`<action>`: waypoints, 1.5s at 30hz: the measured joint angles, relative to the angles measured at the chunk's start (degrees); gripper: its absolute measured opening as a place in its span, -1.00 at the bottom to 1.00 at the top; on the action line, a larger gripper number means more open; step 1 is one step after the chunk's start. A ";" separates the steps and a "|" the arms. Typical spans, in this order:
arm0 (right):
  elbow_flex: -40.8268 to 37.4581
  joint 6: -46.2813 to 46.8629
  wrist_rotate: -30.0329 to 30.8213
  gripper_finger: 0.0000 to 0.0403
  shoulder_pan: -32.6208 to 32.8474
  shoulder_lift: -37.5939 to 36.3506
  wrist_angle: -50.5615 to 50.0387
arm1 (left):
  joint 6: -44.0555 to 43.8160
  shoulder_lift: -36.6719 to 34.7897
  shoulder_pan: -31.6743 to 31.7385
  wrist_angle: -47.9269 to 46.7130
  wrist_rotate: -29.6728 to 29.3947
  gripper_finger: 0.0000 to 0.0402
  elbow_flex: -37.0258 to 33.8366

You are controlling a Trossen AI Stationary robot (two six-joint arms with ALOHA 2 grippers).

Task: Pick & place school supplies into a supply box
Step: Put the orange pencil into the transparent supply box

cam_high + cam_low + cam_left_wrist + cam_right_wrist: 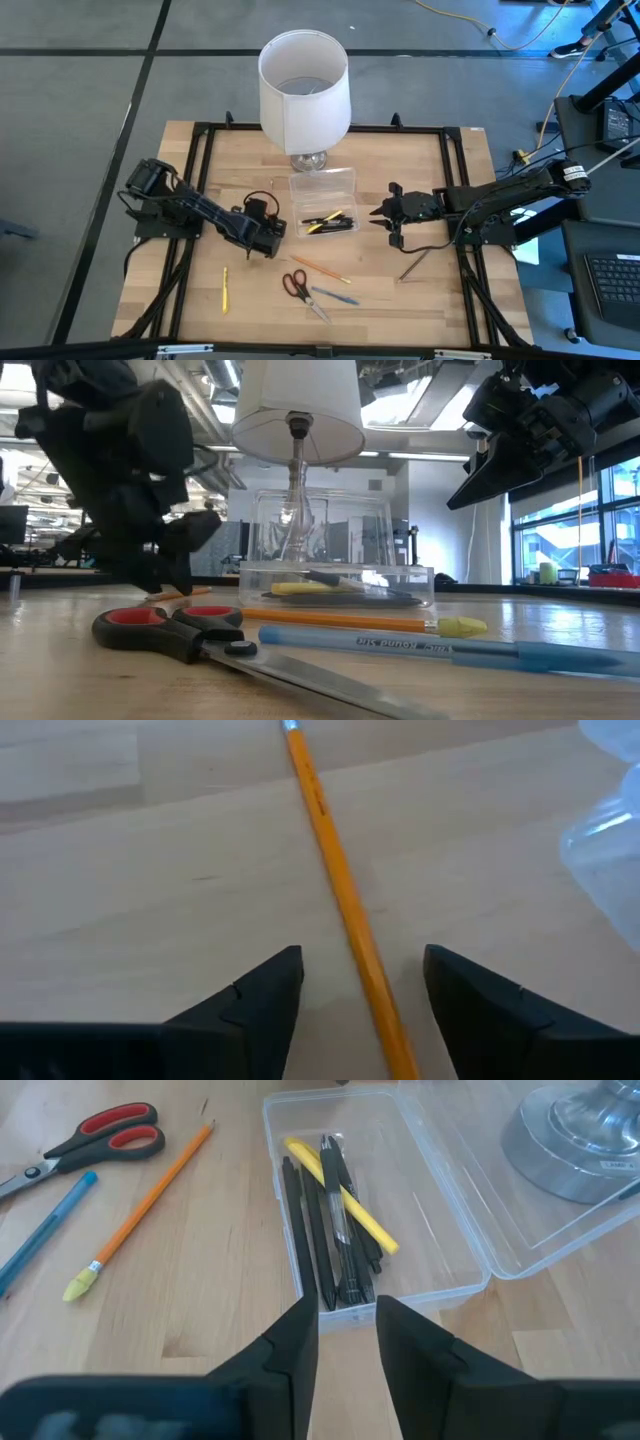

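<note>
supply box point(322, 203) sits mid-table, lid thrown open toward the lamp point(304, 90) at the far edge. inside the tray: one yellow pen point(340, 1193) lying across several dark pens point(318, 1230). so the job looks partly done.

still out on the wood, all near of the box:
- orange pencil point(320, 269) with a yellow eraser end, just near of the box
- another orange pencil, under the left gripper
- scissors point(297, 287), red-and-black handles, near the table's near edge
- blue pen point(335, 296) just right of the scissors
- a yellow pencil point(225, 288) well off to the near left
- a thin dark stick point(414, 265) near the right arm; too small to say whether it is a pen

judgement: roughly half the items are in, five or six to go.

left gripper point(262, 236): arm stretched in from the left edge, wrist low over the table just left of the box. its wrist view shows the fingers spread, one on each side of an orange-yellow pencil point(345, 900), not touching it; looks set up for a pinch, nothing held yet. this is the second orange pencil, which i cannot see in the high view.

right gripper point(385, 214): arm reaching in from the right edge, raised above the table just right of the box, pointing at it. fingers nearly together with a narrow gap, holding nothing.
</note>
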 joint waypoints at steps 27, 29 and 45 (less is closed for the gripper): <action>0.00 0.19 0.00 -0.46 0.00 0.00 0.07 | 29.86 3.30 -3.02 -3.37 -0.87 -0.70 0.08; 0.00 0.19 0.00 -0.46 0.01 0.00 0.07 | 29.19 3.34 -3.91 -3.49 -0.84 -0.77 -0.04; 0.00 0.37 0.00 -0.46 0.01 0.00 0.07 | 24.48 3.34 -11.19 -6.45 -0.56 -0.94 -0.18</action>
